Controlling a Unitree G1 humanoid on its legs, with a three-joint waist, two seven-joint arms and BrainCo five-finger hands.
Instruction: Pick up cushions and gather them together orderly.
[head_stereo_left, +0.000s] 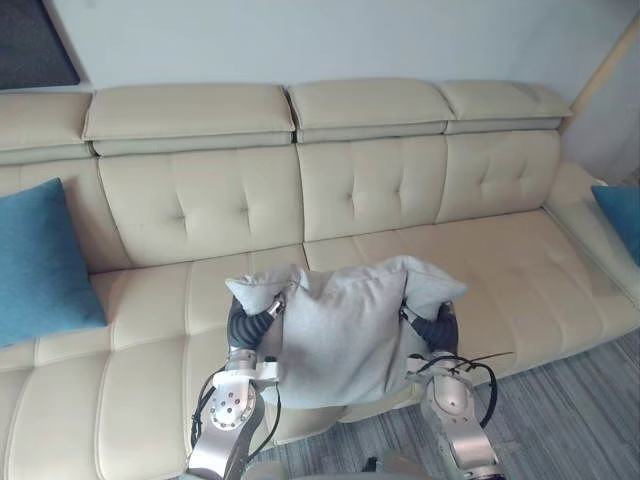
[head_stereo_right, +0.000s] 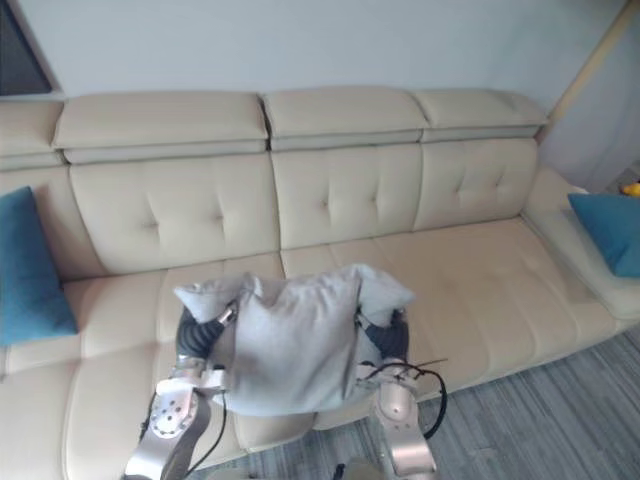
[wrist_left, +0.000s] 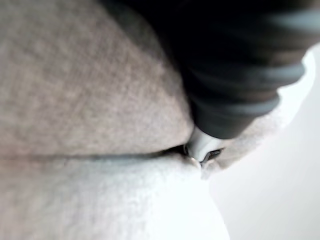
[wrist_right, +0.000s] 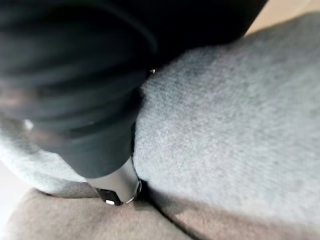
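Note:
I hold a grey cushion (head_stereo_left: 340, 330) up in front of me, over the front edge of the cream sofa (head_stereo_left: 200, 205). My left hand (head_stereo_left: 245, 325) grips its left edge and my right hand (head_stereo_left: 440, 328) its right edge, and the top corners flop over both hands. In the left wrist view a silver finger (wrist_left: 200, 145) digs into a fold of the grey cloth (wrist_left: 75, 100). The right wrist view shows the same, a finger (wrist_right: 117, 187) pinched into the fabric (wrist_right: 225, 125). A blue cushion (head_stereo_left: 40, 260) leans on the sofa's far left, and another blue cushion (head_stereo_left: 620, 215) rests on the right arm.
The sofa's seat stretches bare from the left blue cushion across to the right end. Grey wood-grain floor (head_stereo_left: 560, 420) runs along the sofa's front at the lower right. A wall stands behind the backrest.

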